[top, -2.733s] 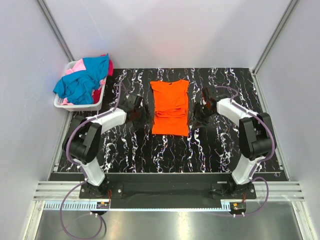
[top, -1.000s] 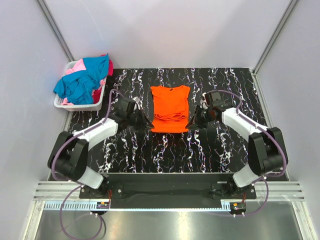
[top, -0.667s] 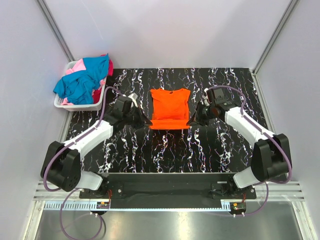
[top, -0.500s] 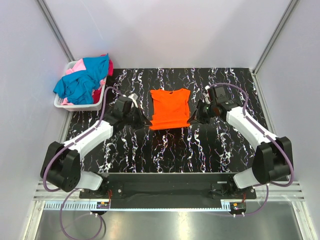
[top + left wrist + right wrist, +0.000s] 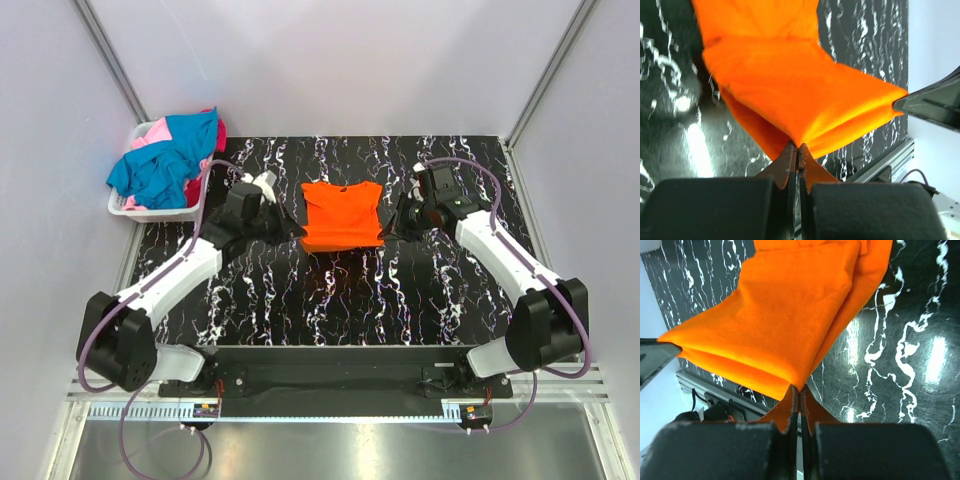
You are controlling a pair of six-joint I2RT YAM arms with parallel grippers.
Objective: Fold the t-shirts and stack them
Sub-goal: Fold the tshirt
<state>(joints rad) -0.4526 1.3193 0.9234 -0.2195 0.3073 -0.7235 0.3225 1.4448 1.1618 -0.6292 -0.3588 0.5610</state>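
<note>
- The orange t-shirt [image 5: 341, 214] is seen doubled over at the middle of the worktop [image 5: 330, 295].
- Its left fold corner is pinched by the closed left jaws.
- Its right corner is pinched by the closed right jaws.

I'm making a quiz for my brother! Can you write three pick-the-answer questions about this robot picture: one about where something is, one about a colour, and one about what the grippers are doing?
1. Where is the basket?
A) far right
B) far left
C) near middle

2. What colour is the shirt being folded?
A) green
B) white
C) orange

3. The left gripper and right gripper are:
A) both shut on the shirt
B) both open
C) both in the basket

Answers:
1 B: the top view shows the basket at the far left corner.
2 C: the shirt is bright orange in every view.
3 A: each wrist view shows closed fingers pinching a shirt corner.
</note>
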